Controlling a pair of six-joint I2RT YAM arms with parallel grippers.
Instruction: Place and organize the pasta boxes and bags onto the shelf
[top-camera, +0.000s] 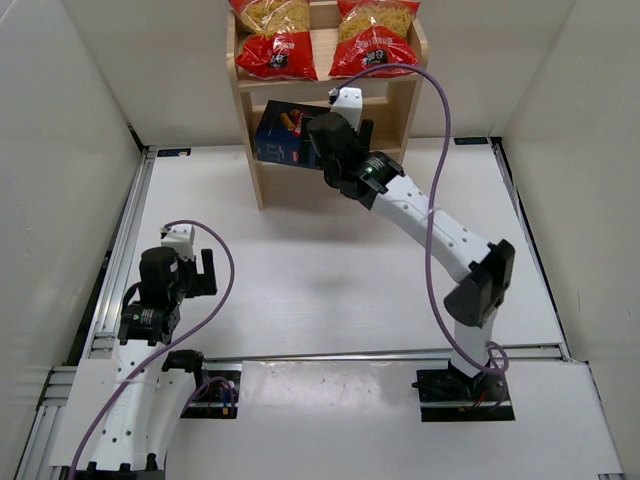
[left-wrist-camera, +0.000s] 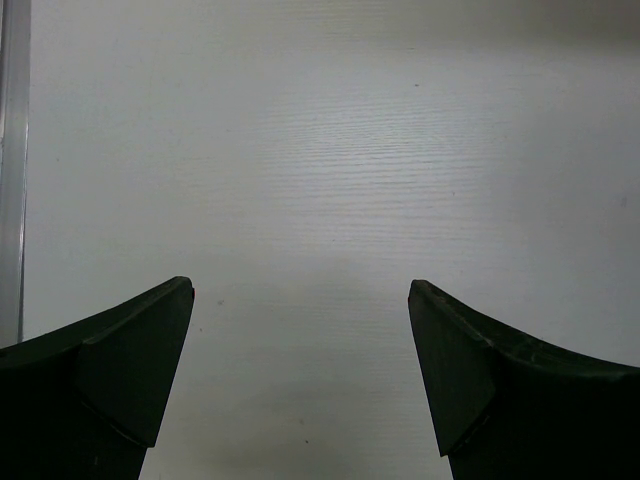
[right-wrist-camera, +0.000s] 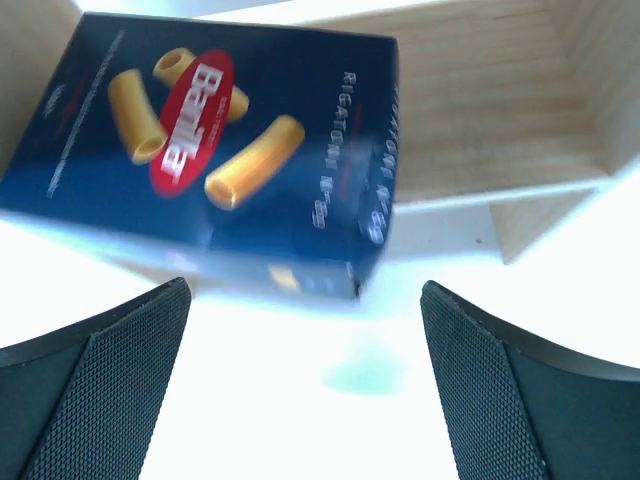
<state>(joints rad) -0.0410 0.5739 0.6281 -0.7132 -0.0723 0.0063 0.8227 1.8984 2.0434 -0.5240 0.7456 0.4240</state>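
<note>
Spotter: Right gripper (right-wrist-camera: 305, 290) fingers fill the bottom corners of the wrist view. They are spread wide with nothing between them.

Recorder: And the pasta box?

Spotter: Dark blue pasta box (right-wrist-camera: 230, 160) is just ahead of those fingers and apart from them, in the upper left of the frame. It lies on its side, long axis left to right, dipping toward the right. Printed face is to the camera and the lettering reads downward. Lower edge is blurred, so its footing cannot be told.

Recorder: Overhead view?

Spotter: Box sits at the left end of a lower tier of the shelf (top-camera: 250, 150), long axis along the shelf's width. One red bag (top-camera: 275, 40) lies beside a second red bag (top-camera: 375, 40) on the tier above, top centre.

Recorder: Other arm, surroundings?

Spotter: Left gripper (left-wrist-camera: 300, 287) is released, lower left of the overhead frame, over the white table (top-camera: 320, 270). White walls (top-camera: 60, 150) close it in, and a metal rail (top-camera: 120, 260) runs along the left edge.
</note>
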